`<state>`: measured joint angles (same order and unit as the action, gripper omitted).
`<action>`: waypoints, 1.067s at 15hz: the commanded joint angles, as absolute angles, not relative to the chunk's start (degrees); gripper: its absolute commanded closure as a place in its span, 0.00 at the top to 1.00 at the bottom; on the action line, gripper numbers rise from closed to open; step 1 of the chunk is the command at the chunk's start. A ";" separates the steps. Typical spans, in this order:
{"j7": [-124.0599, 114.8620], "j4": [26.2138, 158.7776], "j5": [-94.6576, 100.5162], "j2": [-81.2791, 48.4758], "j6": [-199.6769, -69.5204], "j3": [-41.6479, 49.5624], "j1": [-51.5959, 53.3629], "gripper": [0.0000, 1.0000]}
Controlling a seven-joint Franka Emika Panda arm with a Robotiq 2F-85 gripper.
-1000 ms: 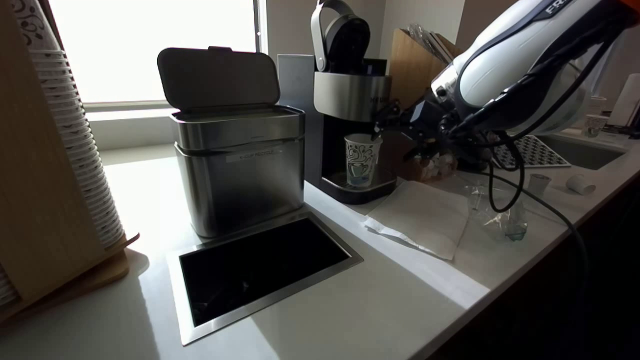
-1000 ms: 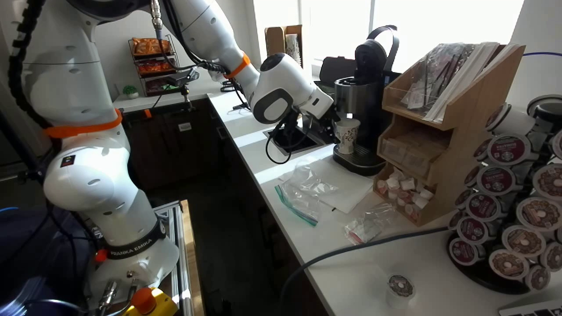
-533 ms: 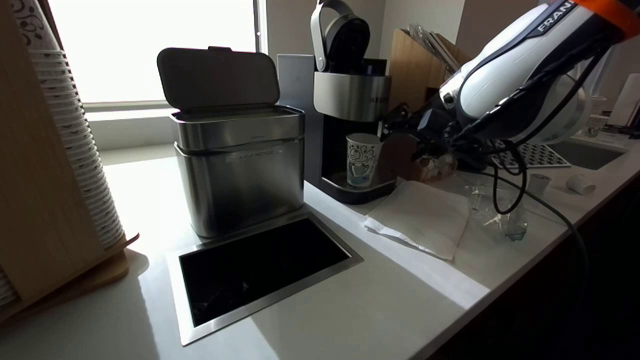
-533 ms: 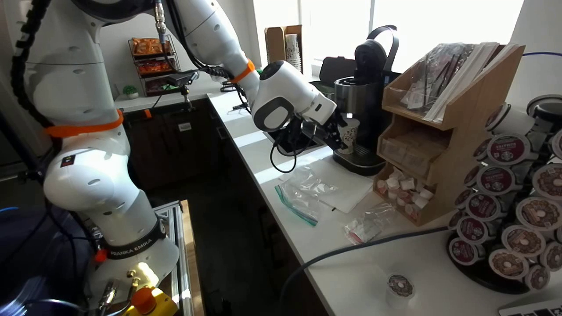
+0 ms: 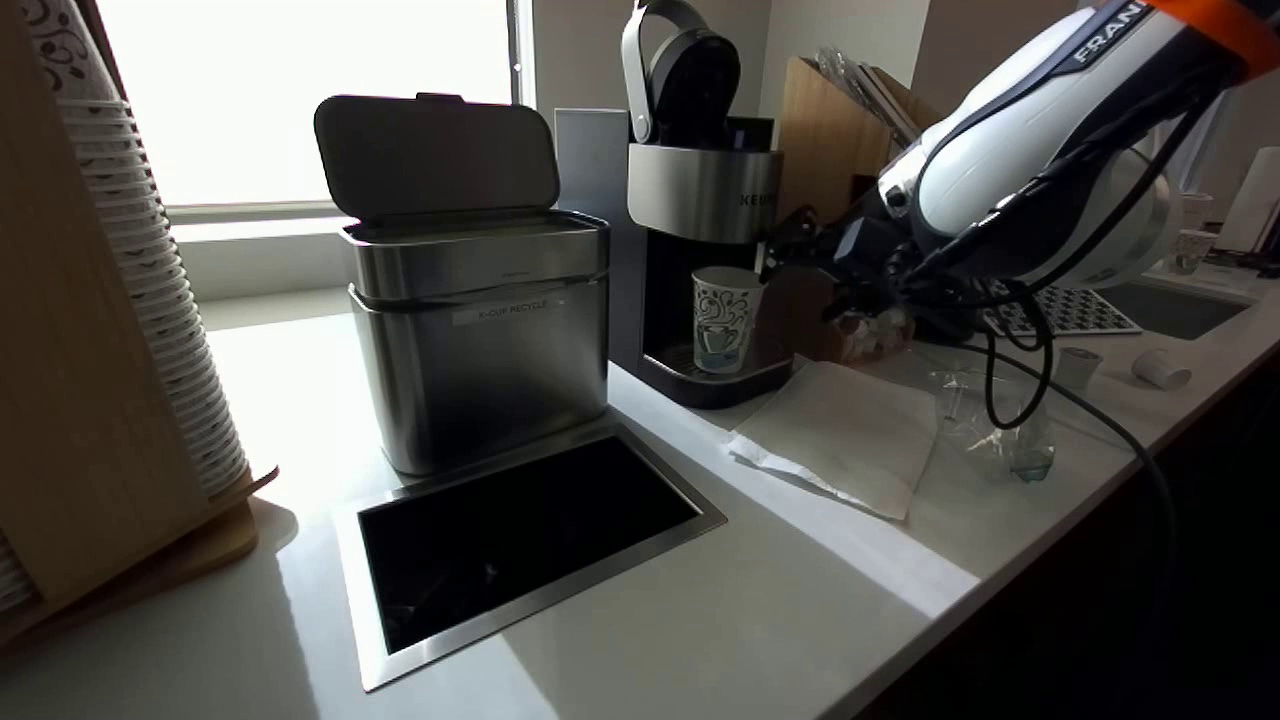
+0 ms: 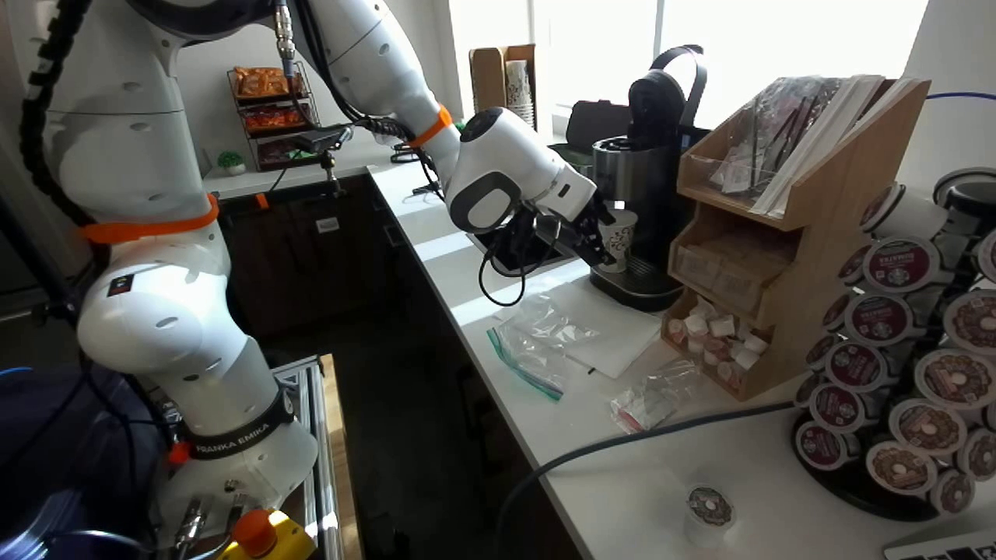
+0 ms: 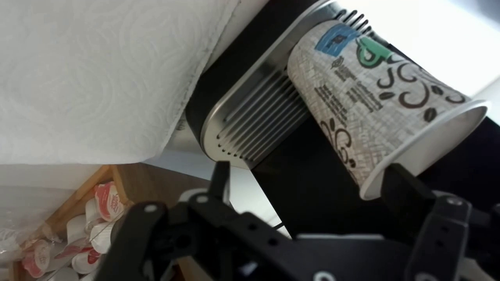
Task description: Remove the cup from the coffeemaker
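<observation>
In both exterior views the window near the coffeemaker is burnt out white. In front of the coffeemaker, the counter is striped by sun and shadow. In the wrist view, glare is spread beside the coffeemaker, while the gripper is dimly lit.

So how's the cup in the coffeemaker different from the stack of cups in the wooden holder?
The cup stands alone on the drip tray; the stack of cups sits nested in the wooden holder. The cup's rim faces up; the stack's rims face down. Both show dark swirls on white, the stack's near its top.
</observation>
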<state>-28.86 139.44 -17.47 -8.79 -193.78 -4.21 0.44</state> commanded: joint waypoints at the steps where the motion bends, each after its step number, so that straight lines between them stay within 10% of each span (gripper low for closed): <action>1: -27.52 139.08 -19.51 -9.41 -194.03 -4.23 1.19 0.73; 5: -29.01 139.18 -17.75 -9.52 -194.04 -4.30 0.87 0.49; 10: -29.15 138.98 -17.61 -9.87 -193.76 -4.53 0.68 0.92; 12: -29.33 138.74 -17.42 -10.13 -193.47 -4.85 0.45 0.89; 16: -29.60 138.08 -16.99 -10.78 -192.89 -5.67 -0.02 0.46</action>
<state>-28.85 139.21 -17.37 -9.66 -193.78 -4.85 0.54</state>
